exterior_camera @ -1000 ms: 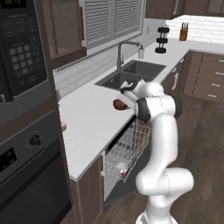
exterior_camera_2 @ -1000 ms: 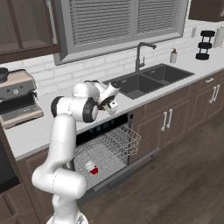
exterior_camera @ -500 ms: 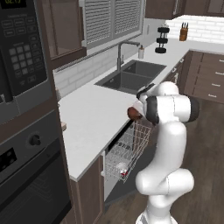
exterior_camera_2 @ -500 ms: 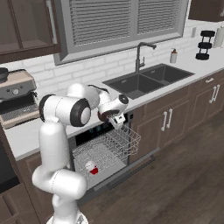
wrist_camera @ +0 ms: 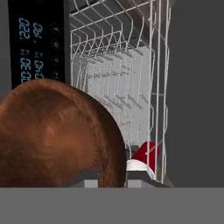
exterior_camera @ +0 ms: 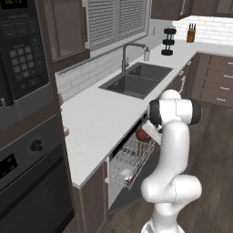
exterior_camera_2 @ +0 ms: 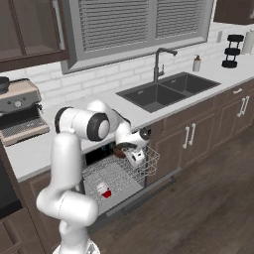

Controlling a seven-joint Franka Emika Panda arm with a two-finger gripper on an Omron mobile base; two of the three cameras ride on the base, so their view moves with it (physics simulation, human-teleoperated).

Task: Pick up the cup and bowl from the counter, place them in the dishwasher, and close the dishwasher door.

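My gripper (exterior_camera_2: 130,152) is shut on the reddish-brown bowl (exterior_camera_2: 120,149), held just off the counter's front edge above the white wire rack (exterior_camera_2: 116,173) of the dishwasher. In the left base view the bowl (exterior_camera: 143,134) hangs over the rack (exterior_camera: 129,160). The bowl (wrist_camera: 57,135) fills the lower left of the hand view, with the rack (wrist_camera: 118,65) beyond it. The red cup (exterior_camera_2: 104,190) lies in the rack, seen also as the cup (exterior_camera: 129,179) and the cup (wrist_camera: 146,155). The dishwasher door (exterior_camera_2: 149,192) lies open below. The white counter (exterior_camera: 98,118) stretches behind.
A dark sink (exterior_camera: 135,82) with a tall faucet (exterior_camera: 129,52) is set into the counter to the right. A coffee machine (exterior_camera_2: 20,111) stands at the left. A black oven (exterior_camera: 27,177) sits left of the dishwasher. A lit panel of blue digits (wrist_camera: 30,48) shows beside the rack.
The arm has swung the bowl from over the counter out past its front edge and down toward the pulled-out rack. The cup has stayed in the rack.
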